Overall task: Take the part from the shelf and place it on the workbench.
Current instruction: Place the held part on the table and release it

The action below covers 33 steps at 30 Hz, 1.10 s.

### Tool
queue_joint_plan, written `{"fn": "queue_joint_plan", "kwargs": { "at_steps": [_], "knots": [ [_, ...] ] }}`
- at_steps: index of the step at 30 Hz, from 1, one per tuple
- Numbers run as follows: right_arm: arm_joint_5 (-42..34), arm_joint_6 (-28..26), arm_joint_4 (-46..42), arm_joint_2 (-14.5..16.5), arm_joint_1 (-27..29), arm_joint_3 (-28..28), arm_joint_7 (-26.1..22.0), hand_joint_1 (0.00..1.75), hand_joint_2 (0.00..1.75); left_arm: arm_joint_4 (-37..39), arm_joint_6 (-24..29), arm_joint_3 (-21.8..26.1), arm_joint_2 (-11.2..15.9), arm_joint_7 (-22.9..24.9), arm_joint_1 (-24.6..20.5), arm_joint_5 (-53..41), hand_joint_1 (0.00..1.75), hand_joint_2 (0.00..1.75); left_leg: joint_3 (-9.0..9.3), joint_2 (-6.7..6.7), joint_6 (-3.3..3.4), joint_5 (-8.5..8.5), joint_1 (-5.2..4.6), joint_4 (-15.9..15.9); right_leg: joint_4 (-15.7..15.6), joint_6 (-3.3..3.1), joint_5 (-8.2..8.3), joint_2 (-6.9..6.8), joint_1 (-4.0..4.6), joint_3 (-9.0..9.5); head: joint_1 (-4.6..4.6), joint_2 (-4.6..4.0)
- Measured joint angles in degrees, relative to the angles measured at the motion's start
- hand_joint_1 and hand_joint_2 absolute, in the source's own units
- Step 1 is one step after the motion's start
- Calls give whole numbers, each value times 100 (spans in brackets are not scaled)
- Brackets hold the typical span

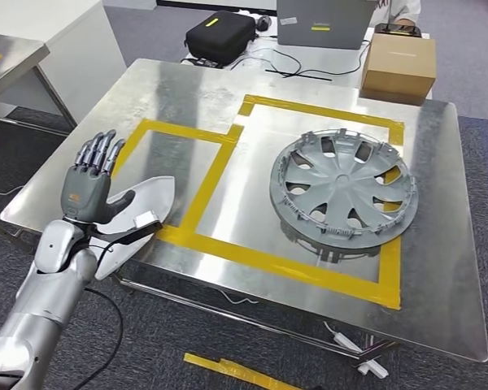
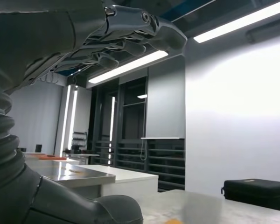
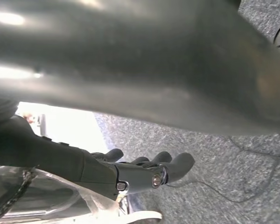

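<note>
- Head view: our left hand point(image 1: 88, 188) hovers with fingers point(image 1: 98, 152) spread, holding nothing; the wheel cover point(image 1: 343, 188) lies on the bench point(image 1: 186, 97), well beyond our fingertips.
- Our right hand point(image 3: 138, 172) hangs loose over the floor, fingers extended and empty.
- Risk, we judge: a careless left-arm sweep could nudge the cover further out of its taped frame.

The silver hubcap point(image 1: 343, 188) is sitting flat on the shiny metal surface point(image 1: 186, 97), across the right edge of the bigger yellow tape outline point(image 1: 272, 264). The left robot hand point(image 1: 91, 183) is over the near left corner, fingers straight and apart, holding nothing. A cardboard box point(image 1: 398, 65) sits at the far edge.
</note>
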Motion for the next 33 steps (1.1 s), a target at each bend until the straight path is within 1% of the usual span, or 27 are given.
{"fn": "queue_joint_plan", "kwargs": {
  "at_steps": [1, 2, 3, 4, 6, 7, 8, 9, 11, 13, 14, 16, 17, 18, 19, 20, 21, 22, 23, 24, 25, 27, 28, 29, 30, 32, 33],
  "knots": [
    [-1, -1, 0, 0, 3, 0, 0, 0, 0, 0, -1, -2, 0, 1, 12, 2, 0, 87, -132, 0, -5, -89, 2, 297, 1, -4, -3, 1, 5, 2, 1, 0],
    [-1, -2, 0, 0, 5, 0, 0, 0, 0, -1, -1, -4, 0, 4, 22, 4, 0, 44, -190, 0, -1, -87, 2, 426, 2, -6, -4, 2, 9, 6, 0, 0],
    [-2, -3, 0, 0, 5, 0, 0, 0, 0, -1, -2, -7, 0, 11, 26, 7, 0, 0, -174, 0, 8, -8, 2, 390, 3, -5, -4, 5, 12, 10, 0, 0],
    [-3, -4, 0, 0, 5, 0, 0, 0, 0, -2, -2, -12, 0, 24, 22, 8, 0, 0, -82, 0, 22, 140, 2, 188, 3, -5, -5, 8, 15, 18, 1, 0],
    [-5, -3, 1, 1, 1, -1, 0, 0, 0, -1, -3, -45, 10, 63, -18, 13, 0, 0, 243, -1, 73, 498, -6, -521, 3, 4, -11, 11, 24, 36, 3, 0],
    [-9, 0, 2, 1, -3, -1, 0, 0, 0, 2, -4, -81, 22, 80, -49, 32, 0, 0, 401, -1, 101, 623, -17, -870, 8, 16, -16, 11, 35, 33, 3, 0],
    [-14, 6, 3, 2, -6, -2, 0, 0, 0, 4, -4, -122, 39, 90, -80, 66, 0, 0, 509, 0, 125, 688, -29, -1122, 12, 34, -16, 10, 44, 21, 5, 0],
    [-19, 17, 4, 2, -7, -2, -1, 0, 0, 7, -4, -168, 61, 93, -101, 111, 0, 0, 549, 0, 142, 681, -41, -1229, 11, 57, -13, 7, 50, 7, 7, 0],
    [-24, 36, 10, 3, -1, -2, -4, 0, 0, -3, -2, -240, 110, 93, -101, 186, 0, 0, 558, 1, 177, 676, -40, -1282, -3, 117, -8, 0, 53, -5, 7, 0],
    [-23, 53, 19, 3, 12, -2, -7, 0, 0, -65, -1, -292, 153, 92, -67, 218, 0, 0, 582, 7, 234, 704, -13, -1332, 99, 182, -107, -3, 51, -66, 14, 0],
    [-23, 69, 23, 3, 17, -2, -7, 0, 0, -104, 0, -313, 169, 90, -48, 227, 0, 0, 592, 13, 265, 724, 1, -1355, 301, 211, -238, -2, 48, -165, 21, 0],
    [-21, 112, 26, -3, 31, -7, -8, 0, 0, -172, 0, -343, 189, 64, -8, 236, 0, 0, 582, 22, 294, 738, 1, -1354, 1017, 251, -607, -2, 35, -497, 28, 0],
    [-20, 130, 28, -6, 40, -10, -10, 0, 0, -194, -1, -354, 195, 46, 13, 235, 0, 0, 574, 24, 300, 745, 0, -1350, 1372, 266, -751, -2, 28, -662, 26, 0],
    [-17, 145, 30, -12, 48, -15, -11, 0, 0, -214, -1, -363, 201, 27, 31, 234, 0, 0, 567, 23, 302, 747, -1, -1348, 1582, 279, -799, -2, 23, -757, 26, 0],
    [-13, 156, 33, -18, 51, -17, -13, 0, 0, -228, -1, -369, 208, 13, 44, 235, 0, 0, 563, 21, 302, 749, 0, -1343, 1586, 288, -740, -3, 17, -752, 27, 0],
    [-3, 164, 36, -26, 51, -19, -13, 0, 0, -239, -2, -374, 214, 5, 52, 241, 0, 0, 562, 19, 300, 749, 1, -1337, 1366, 290, -580, -4, 10, -634, 27, 0],
    [10, 170, 38, -35, 48, -20, -13, 0, 0, -255, -2, -376, 221, -5, 56, 249, 0, 0, 562, 16, 291, 747, 3, -1326, 978, 286, -366, -6, 3, -430, 28, 0],
    [25, 174, 40, -43, 40, -20, -13, 0, 0, -277, -1, -377, 229, -18, 57, 259, 0, 0, 551, 15, 270, 742, -9, -1305, 586, 277, -210, -7, 4, -210, 28, 0],
    [39, 180, 40, -48, 33, -20, -13, 0, 0, -303, -1, -377, 238, -37, 58, 257, 0, 0, 529, 14, 242, 742, -19, -1279, 274, 260, -106, -6, 4, -45, 24, 0],
    [51, 187, 41, -50, 26, -20, -15, 0, 0, -335, -1, -376, 250, -61, 63, 239, 0, 0, 503, 14, 204, 751, -28, -1256, 100, 239, -64, -1, 9, 40, 20, 0],
    [62, 196, 42, -51, 19, -20, -16, 0, 0, -367, -1, -374, 260, -87, 75, 209, 0, 0, 476, 14, 163, 768, -35, -1244, 66, 215, -71, 5, 17, 53, 17, 0],
    [87, 214, 42, -52, 13, -20, -19, 0, 0, -429, 0, -368, 273, -151, 112, 145, 0, 0, 448, 14, 97, 782, -22, -1232, 61, 138, -26, 6, 14, 11, 19, 0],
    [99, 219, 43, -52, 7, -20, -17, 0, 0, -455, 1, -355, 276, -188, 128, 128, 0, 0, 425, 13, 69, 706, -16, -1173, 53, 92, 4, -1, 8, -3, 12, 0],
    [108, 224, 43, -52, 1, -20, -16, 0, 0, -476, 1, -331, 278, -234, 140, 113, 0, 0, 372, 12, 44, 555, -10, -1014, 40, 45, 35, -8, 0, -23, 3, 0],
    [112, 229, 44, -52, -7, -20, -15, 0, 0, -503, 1, -294, 279, -291, 156, 80, 0, 0, 281, 12, 20, 332, -4, -734, 34, 7, 66, -15, -2, -51, -6, 0],
    [114, 246, 44, -52, -17, -20, -16, 0, 0, -579, 1, -194, 271, -435, 215, -28, 0, 0, 61, 12, -12, -123, 1, 10, 37, -26, 127, -17, 14, -135, -15, 0],
    [114, 259, 44, -52, -19, -20, -16, 0, 0, -626, 0, -143, 262, -499, 258, -81, 0, 0, 18, 12, -13, -246, 2, 261, 39, -30, 165, -17, 25, -183, -15, 0]
  ]
}}
